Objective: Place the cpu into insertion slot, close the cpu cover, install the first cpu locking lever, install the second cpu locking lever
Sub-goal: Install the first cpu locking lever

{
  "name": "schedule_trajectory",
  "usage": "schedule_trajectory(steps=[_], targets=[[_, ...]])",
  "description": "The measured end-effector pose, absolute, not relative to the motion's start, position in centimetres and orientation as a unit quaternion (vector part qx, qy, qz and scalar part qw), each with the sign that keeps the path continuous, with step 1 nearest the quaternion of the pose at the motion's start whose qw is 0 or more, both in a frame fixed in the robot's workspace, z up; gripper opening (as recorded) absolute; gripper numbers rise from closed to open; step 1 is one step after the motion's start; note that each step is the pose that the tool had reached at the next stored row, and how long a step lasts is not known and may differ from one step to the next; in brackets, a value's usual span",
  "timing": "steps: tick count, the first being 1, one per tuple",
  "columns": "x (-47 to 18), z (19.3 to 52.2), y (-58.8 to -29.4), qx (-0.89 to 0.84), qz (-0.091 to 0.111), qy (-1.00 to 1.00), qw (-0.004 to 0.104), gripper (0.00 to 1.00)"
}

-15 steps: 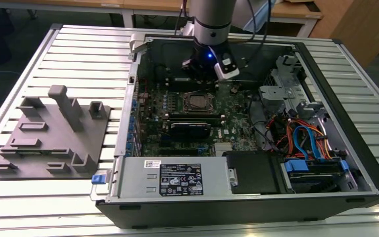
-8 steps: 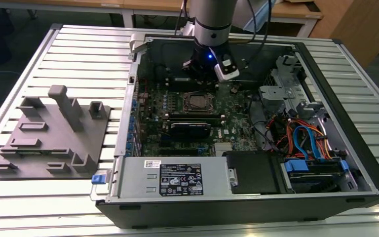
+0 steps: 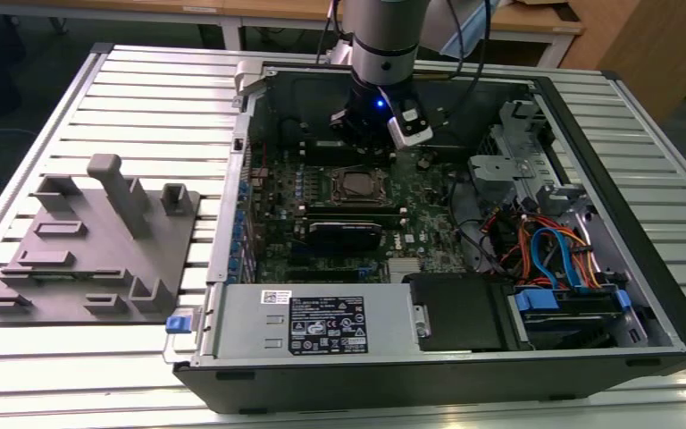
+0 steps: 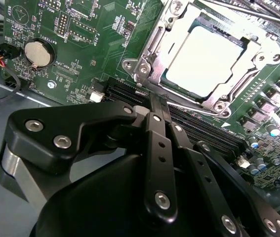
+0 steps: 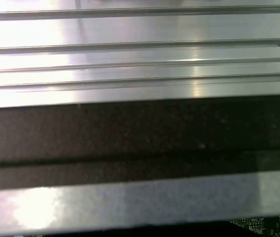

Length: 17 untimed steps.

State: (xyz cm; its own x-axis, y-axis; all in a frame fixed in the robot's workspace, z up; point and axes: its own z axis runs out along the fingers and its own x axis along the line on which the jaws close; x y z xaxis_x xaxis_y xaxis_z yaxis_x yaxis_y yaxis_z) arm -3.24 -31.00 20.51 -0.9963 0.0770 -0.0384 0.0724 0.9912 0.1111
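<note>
The cpu [image 4: 206, 59] lies in the insertion slot [image 4: 144, 69], its silvery top bright in the second wrist view. The cpu cover [image 4: 165, 43] is a thin metal frame lying down around the chip's edges. A thin metal lever [image 4: 241, 79] runs along one side of the frame. My gripper [image 4: 158, 106] hangs just off the socket's corner; its black fingers are pressed together with nothing between them. In the exterior view the gripper [image 3: 361, 134] hovers over the far part of the motherboard, just beyond the cpu [image 3: 353, 185].
The open computer case [image 3: 629, 357] lies on a slatted metal table [image 3: 140, 89]. A grey power supply box [image 3: 307, 326] fills its near side; coloured cables [image 3: 546, 255] lie on the exterior view's right. A grey fixture block [image 3: 93, 250] stands left. A black module [image 3: 343, 234] sits below the socket.
</note>
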Motion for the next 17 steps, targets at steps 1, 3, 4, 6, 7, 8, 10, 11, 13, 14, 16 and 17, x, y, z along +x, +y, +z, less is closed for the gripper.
schedule_trajectory(steps=[1,3,4,6,7,8,10,11,13,14,16,17], targets=[[-3.24,20.52,-31.00,0.037,0.055,0.998,0.021,0.10],[-3.24,20.63,-31.00,0.037,0.055,0.998,0.021,0.10],[-3.24,20.63,-31.00,0.037,0.055,0.998,0.021,0.10],[-3.24,20.62,-31.01,0.037,0.055,0.998,0.021,0.10],[-3.24,20.60,-31.01,0.037,0.055,0.998,0.021,0.10],[-3.24,20.56,-31.00,0.037,0.055,0.998,0.021,0.10],[-3.24,20.48,-31.00,0.037,0.054,0.998,0.021,0.10],[-3.24,20.41,-31.00,0.037,0.054,0.998,0.021,0.10],[-3.24,20.35,-31.01,0.037,0.053,0.998,0.021,0.10],[-3.24,20.34,-31.01,0.037,0.053,0.998,0.021,0.10],[-3.24,20.27,-31.00,0.037,0.053,0.998,0.021,0.10],[-3.24,20.23,-31.00,0.037,0.053,0.998,0.021,0.10]])
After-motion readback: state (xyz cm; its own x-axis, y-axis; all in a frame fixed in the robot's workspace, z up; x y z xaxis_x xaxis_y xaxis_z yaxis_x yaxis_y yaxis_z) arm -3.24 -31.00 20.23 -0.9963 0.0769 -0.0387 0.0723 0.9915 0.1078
